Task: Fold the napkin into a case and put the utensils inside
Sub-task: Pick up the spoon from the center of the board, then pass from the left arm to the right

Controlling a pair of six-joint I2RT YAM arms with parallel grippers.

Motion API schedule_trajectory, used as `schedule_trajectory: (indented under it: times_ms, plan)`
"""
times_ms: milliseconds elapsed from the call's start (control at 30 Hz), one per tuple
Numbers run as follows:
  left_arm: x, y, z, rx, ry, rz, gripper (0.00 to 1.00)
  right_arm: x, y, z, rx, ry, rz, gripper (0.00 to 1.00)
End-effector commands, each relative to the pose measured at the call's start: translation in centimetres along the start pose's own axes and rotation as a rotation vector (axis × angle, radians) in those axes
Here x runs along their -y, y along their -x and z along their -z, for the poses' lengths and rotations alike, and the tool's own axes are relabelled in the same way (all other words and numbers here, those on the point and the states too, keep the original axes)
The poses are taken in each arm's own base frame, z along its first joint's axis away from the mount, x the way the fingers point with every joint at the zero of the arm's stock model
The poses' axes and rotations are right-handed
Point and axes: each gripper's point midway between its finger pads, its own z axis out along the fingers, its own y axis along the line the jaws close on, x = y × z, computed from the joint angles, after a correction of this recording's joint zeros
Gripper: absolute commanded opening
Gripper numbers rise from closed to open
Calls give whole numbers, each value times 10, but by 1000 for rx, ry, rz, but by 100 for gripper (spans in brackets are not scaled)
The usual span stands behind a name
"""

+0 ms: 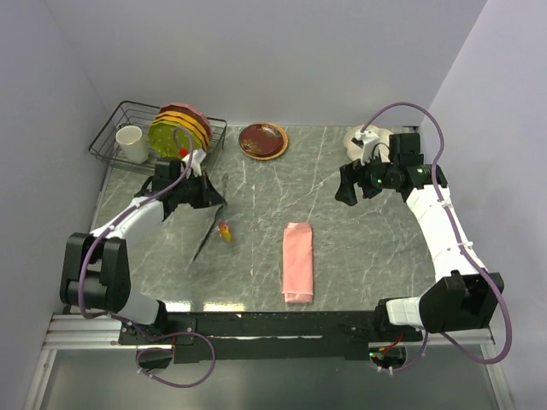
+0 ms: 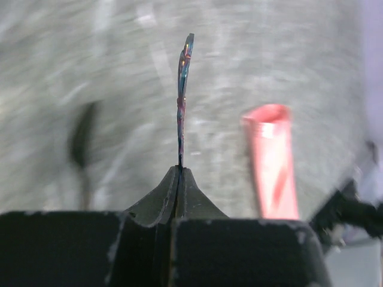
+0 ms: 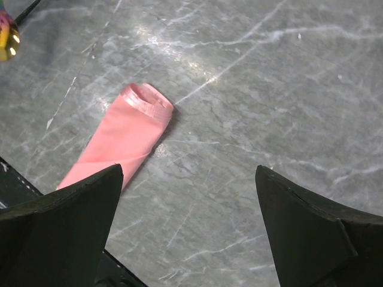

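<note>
Pinching a utensil by its thin dark handle, the left tool is clamped tight over the left side of the tabletop; the utensil's shiny head points away from the fingertips, edge-on in the wrist view; whether the dark streak beside it is a second utensil or a shadow, I cannot tell; the case lies flat near the tabletop's middle, lengthwise from near to far, apart from both tools; the right tool hangs over the far right with its jaws spread wide, gripping nothing; a wire rack stands at the far left, a brown plate beside it.
</note>
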Motion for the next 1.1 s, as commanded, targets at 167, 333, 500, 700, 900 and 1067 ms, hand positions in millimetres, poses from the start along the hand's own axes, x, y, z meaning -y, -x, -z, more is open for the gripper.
schedule_trajectory:
  times_ms: [167, 333, 500, 700, 900, 1067]
  plan:
    - [131, -10, 27, -207, -438, -180, 1, -79, 40, 12, 271, 92, 866, 100]
    - [155, -32, 14, -404, -456, -98, 1, -142, 46, 12, 560, 86, 1416, 89]
    - [158, -47, -5, -520, -378, -20, 1, -186, 21, -16, 444, 285, 1625, 77]
    - [170, -73, -11, -614, -380, -3, 1, -204, 13, -41, 384, 372, 1801, 58]
    - [175, -85, -12, -670, -385, 12, 1, -213, -4, -56, 281, 502, 1876, 52]
    - [179, -87, -7, -695, -424, 27, 1, -220, -20, -70, 191, 580, 1900, 49]
